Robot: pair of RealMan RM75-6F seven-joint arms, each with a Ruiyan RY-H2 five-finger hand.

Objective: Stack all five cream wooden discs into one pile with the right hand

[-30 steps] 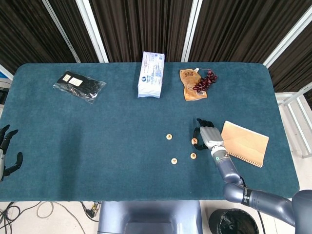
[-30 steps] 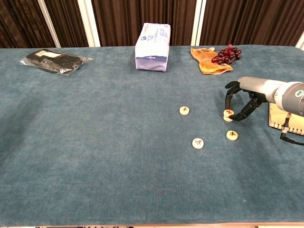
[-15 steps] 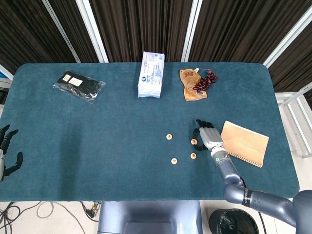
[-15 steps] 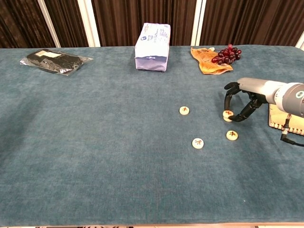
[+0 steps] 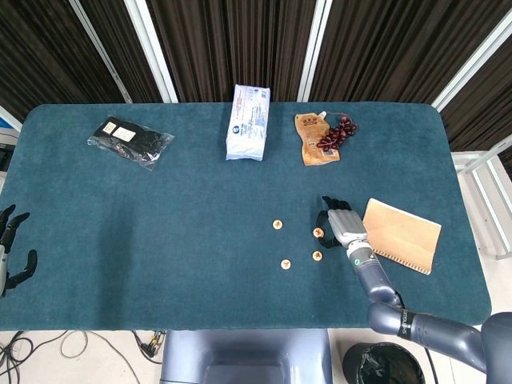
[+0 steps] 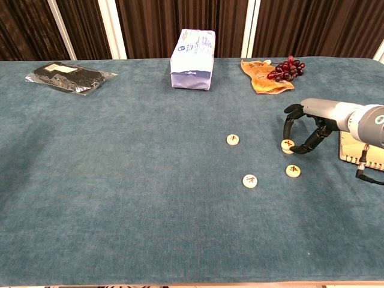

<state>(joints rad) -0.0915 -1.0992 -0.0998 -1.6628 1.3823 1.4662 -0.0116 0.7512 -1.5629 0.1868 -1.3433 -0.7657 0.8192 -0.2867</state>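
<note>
my right hand (image 6: pixel 305 129) sits over the right part of the teal felt-covered surface (image 6: pixel 120 180), palm down, with its dark fingers (image 6: pixel 292 123) curled downward around a small cream wooden disc with a red mark (image 6: pixel 288 146). the fingertips reach down on either side of that disc and look to be pinching it; from the chest view it seems to sit a little thicker than the others, so it may be two discs stacked, but i cannot tell for sure. in the head view the same hand (image 5: pixel 340 220) shows with the disc (image 5: pixel 318 233) at its fingertips.

three more cream wooden discs lie flat and apart on the surface: one (image 6: pixel 293 171) just in front of my hand, one (image 6: pixel 250 180) further to the left and nearer the surface's front edge, and one (image 6: pixel 233 140) left of my hand, further back. none of these touch each other.

just right of my hand lies a tan spiral-bound notebook (image 5: pixel 402 235). along the far side lie a white and blue soft packet (image 6: pixel 193 51), an orange pouch (image 6: pixel 261 77) with a bunch of dark red grapes (image 6: pixel 286 68) on it, and a black item in a clear plastic bag (image 6: pixel 69 77).

my left hand (image 5: pixel 11 248) is held in the air above the left end of the surface, fingers spread, holding nothing.
</note>
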